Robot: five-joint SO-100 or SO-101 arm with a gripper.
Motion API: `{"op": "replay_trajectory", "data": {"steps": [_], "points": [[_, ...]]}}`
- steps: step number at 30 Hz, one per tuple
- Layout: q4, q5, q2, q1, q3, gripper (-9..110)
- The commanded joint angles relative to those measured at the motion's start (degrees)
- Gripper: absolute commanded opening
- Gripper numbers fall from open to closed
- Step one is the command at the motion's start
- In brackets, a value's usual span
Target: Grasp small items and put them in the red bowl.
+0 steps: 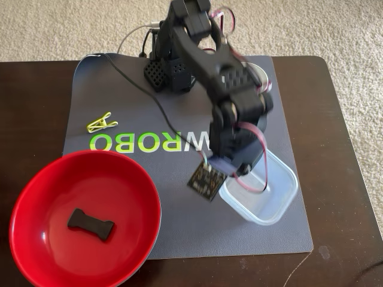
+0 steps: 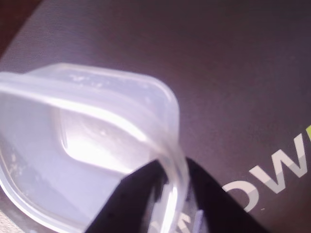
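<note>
The clear square plastic tub (image 1: 263,192) is on the right part of the grey mat, and it fills the left of the wrist view (image 2: 73,145). My gripper (image 1: 239,173) is at its far-left rim. In the wrist view the gripper (image 2: 172,172) has one dark finger inside and one outside the rim, shut on it. I cannot tell whether the tub is off the mat. The red bowl (image 1: 36,197) stands at the front left with the dark grey bone-shaped piece (image 1: 90,225) inside. The yellow-green wire clip (image 1: 102,123) lies on the mat's left. A white curved rim (image 1: 265,76) shows behind the arm.
The grey mat (image 1: 179,227) with green and white lettering lies on a dark wooden table (image 1: 347,179). The arm's base (image 1: 170,69) stands at the mat's far edge, and a black cable (image 1: 143,89) runs from it across the mat. Carpet lies beyond the table.
</note>
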State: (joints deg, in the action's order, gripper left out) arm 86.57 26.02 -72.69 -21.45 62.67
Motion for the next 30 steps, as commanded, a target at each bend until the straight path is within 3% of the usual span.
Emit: {"op": "replay_trajectory", "data": {"steps": [1,8,13,20,25,30], "points": [[-0.4,0.5,-11.0,-0.1,-4.7,0],[0.9,-5.5,-19.2,11.2,-9.8,0],[1.8,-9.7,-21.2,29.4,-9.8,0],[1.5,-7.8,-13.6,51.7,-9.8,0],[0.7,-4.5,-3.3,54.9,-9.1,0],[-2.6,-1.8,0.3,51.8,-9.7,0]]}}
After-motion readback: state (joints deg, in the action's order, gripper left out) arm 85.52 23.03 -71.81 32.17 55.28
